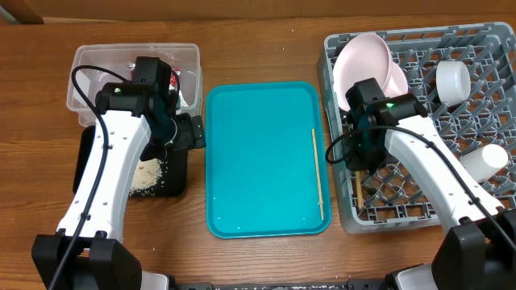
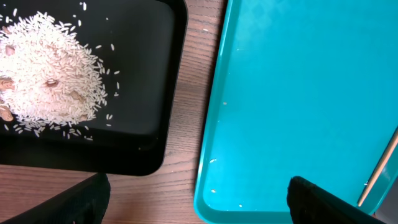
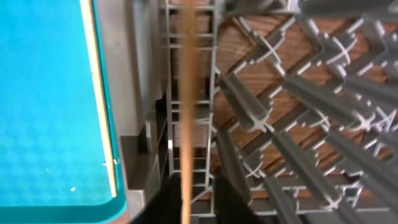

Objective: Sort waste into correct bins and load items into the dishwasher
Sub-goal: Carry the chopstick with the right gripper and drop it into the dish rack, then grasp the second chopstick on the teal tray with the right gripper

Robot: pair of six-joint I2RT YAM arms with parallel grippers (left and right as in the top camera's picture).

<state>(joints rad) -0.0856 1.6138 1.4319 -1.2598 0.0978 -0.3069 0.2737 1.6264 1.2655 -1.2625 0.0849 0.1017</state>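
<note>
**Overhead view only.** The grey rack [image 1: 484,40] is sitting at 3 o'clock on the table [image 1: 266,32]. It is holding pink plates [image 1: 363,60] at its 11 o'clock corner and white cups [image 1: 453,79] toward its 2 and 4 o'clock. The clear tub [image 1: 89,60] is sitting at 10 o'clock, with the black tray [image 2: 143,74] just beside it at 8 o'clock. The teal tray [image 1: 258,161] is lying in the centre, between bins and rack. The left arm is covering much of the tub. A red item [image 1: 174,80] is showing inside, too hidden to identify.

**Left wrist view only.** Rice crumbs [image 2: 50,74] are lying heaped at 10 o'clock in the frame, inside the black tray, with brown lumps [image 2: 6,113] among them. The left gripper [image 2: 202,202] is hanging over the strip of table between the black tray and the teal tray. Its fingers are standing wide apart with nothing between them. Only the fingertips are showing, cut off at 6 o'clock.

**Right wrist view only.** The right gripper [image 3: 194,202] is sitting at the rack's 9 o'clock wall. The first chopstick [image 3: 188,93], blurred, is running from between its fingers toward 12 o'clock, within the rack's edge lattice. The fingers are lying close on either side, but whether they are pressing it cannot be determined. Overhead, the arm is hiding this gripper and most of that chopstick.

**All views.** The second chopstick [image 1: 318,173] is lying on the teal tray along its 3 o'clock rim.
</note>
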